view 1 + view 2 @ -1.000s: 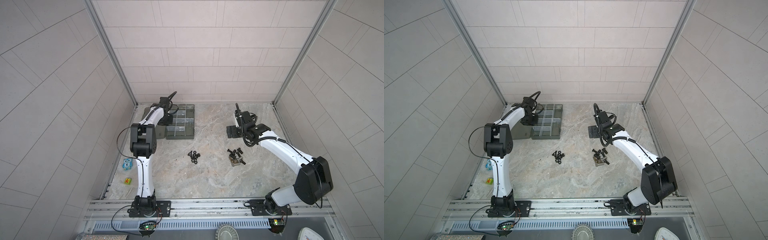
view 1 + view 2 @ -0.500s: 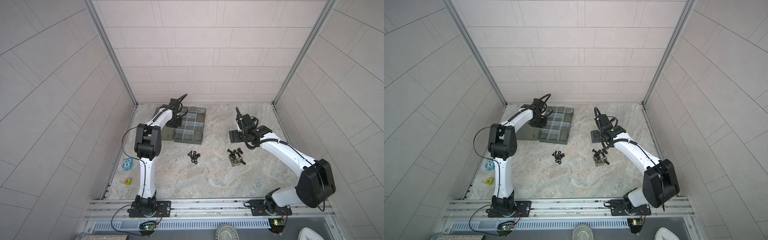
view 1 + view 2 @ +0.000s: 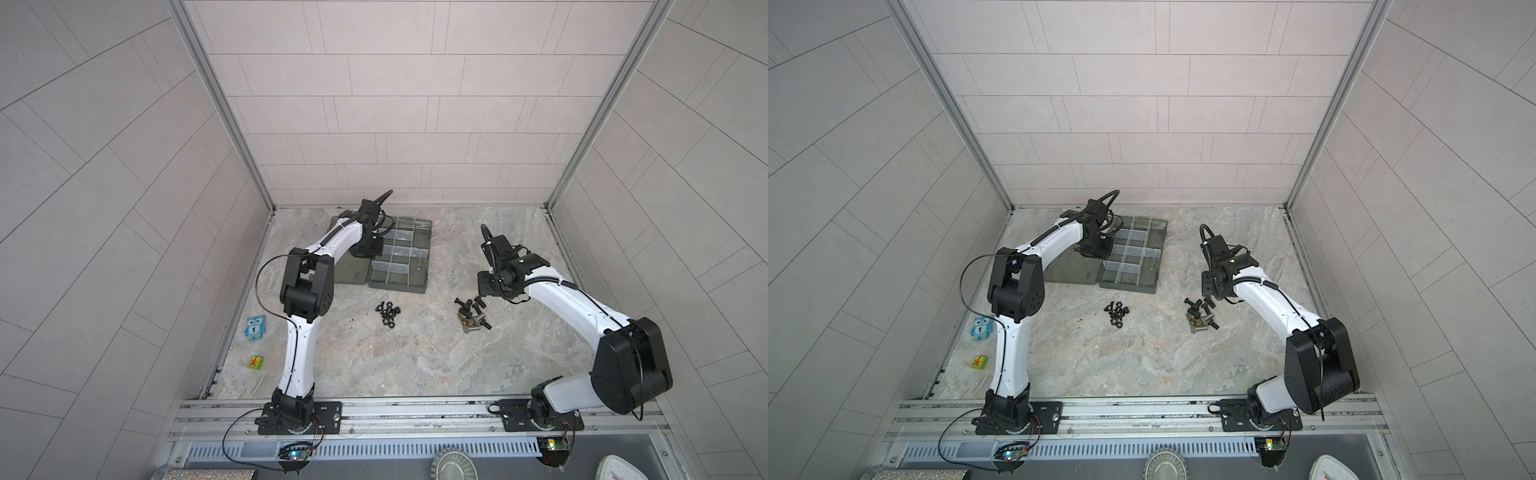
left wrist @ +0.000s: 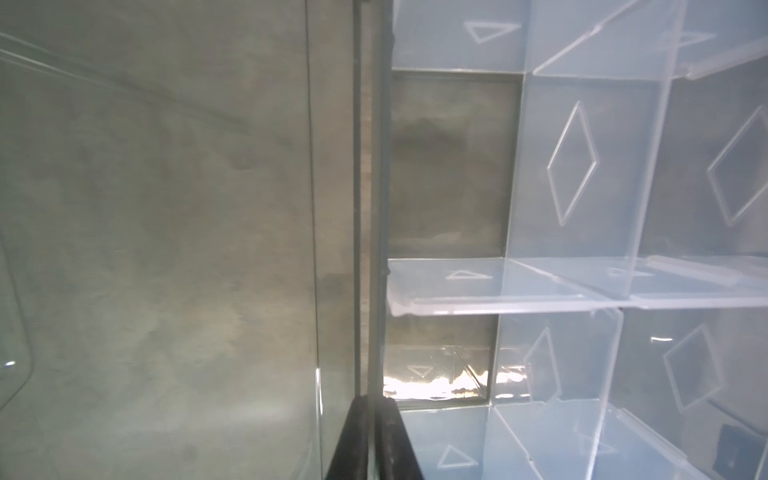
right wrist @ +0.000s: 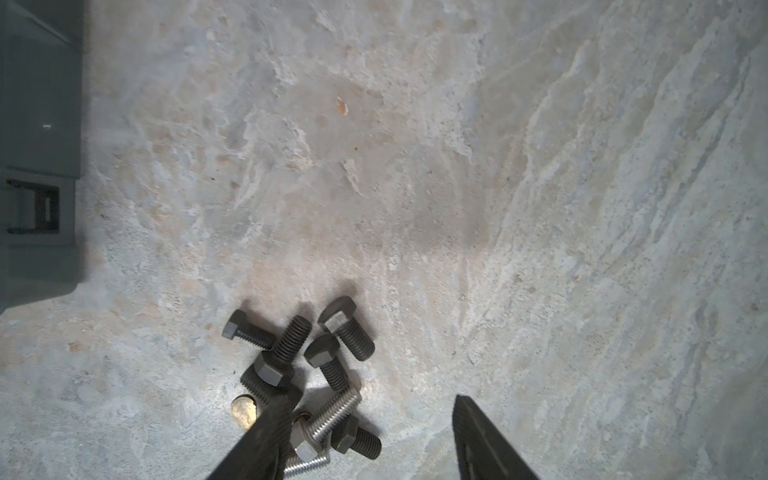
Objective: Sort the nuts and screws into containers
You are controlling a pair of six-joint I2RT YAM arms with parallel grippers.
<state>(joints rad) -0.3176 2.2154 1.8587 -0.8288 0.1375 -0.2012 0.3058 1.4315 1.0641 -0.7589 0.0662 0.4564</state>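
Both top views look steeply down from high above the near rail (image 3: 415,411), facing the back wall (image 3: 415,124), far enough off to hold the whole tabletop (image 3: 374,365). They share almost the entire scene, shifted slightly sideways. The left wrist view sits very close above the organizer box (image 4: 577,166), looking along its side wall, with the left gripper (image 4: 374,411) at the frame edge. The right wrist view looks down at close range on the screws (image 5: 316,361), with the right gripper (image 5: 374,399) at its edge. The same screws (image 3: 467,307) appear in both top views.
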